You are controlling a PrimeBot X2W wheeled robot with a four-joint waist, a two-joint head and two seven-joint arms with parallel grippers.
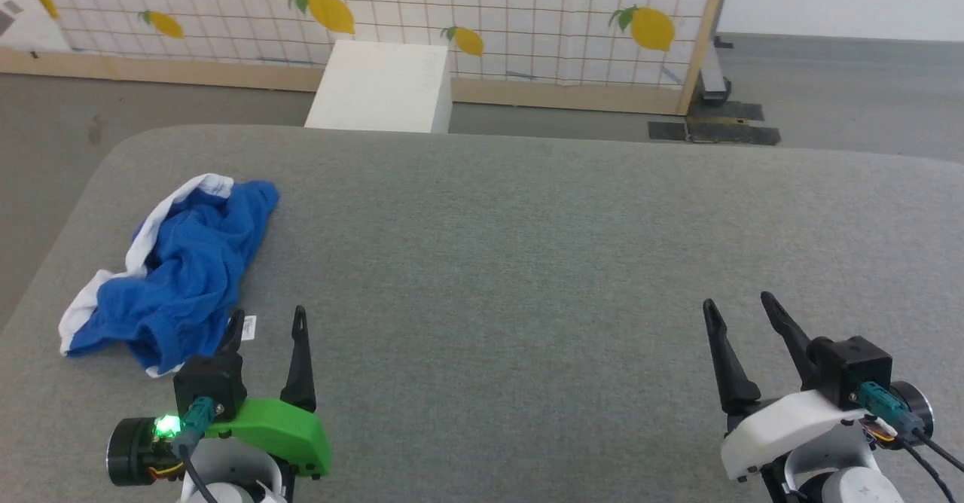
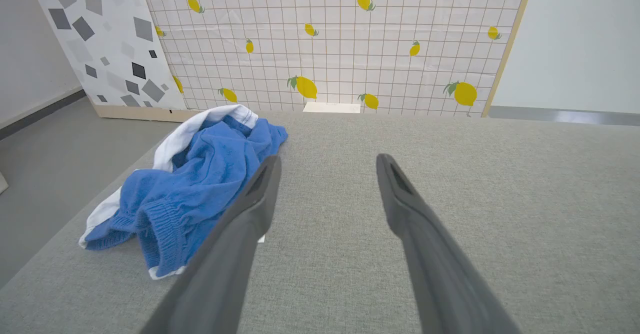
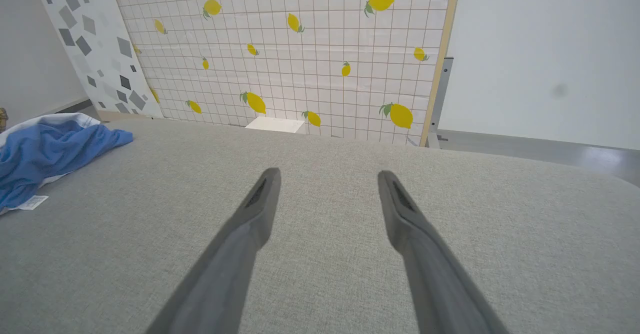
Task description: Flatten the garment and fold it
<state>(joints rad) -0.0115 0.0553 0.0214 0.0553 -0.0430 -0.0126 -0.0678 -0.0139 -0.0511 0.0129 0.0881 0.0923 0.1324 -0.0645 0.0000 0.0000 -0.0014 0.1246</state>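
The garment (image 1: 184,269), blue shorts with a white waistband, lies crumpled in a heap at the left of the grey table (image 1: 527,262). Its small white tag (image 1: 249,327) pokes out at the near edge. My left gripper (image 1: 267,318) stands open just right of and nearer than the heap, its left finger close to the tag, nothing between the fingers. The left wrist view has the garment (image 2: 200,184) left of the open left gripper (image 2: 327,161). At the lower right my right gripper (image 1: 738,303) is open, far from the cloth. Far left in the right wrist view lies the garment (image 3: 45,156), away from the right gripper (image 3: 327,174).
A white box (image 1: 384,85) stands on the floor beyond the table's far edge. Behind it runs a tiled panel with lemon prints (image 1: 482,13). Grey floor borders the table's left side (image 1: 38,156).
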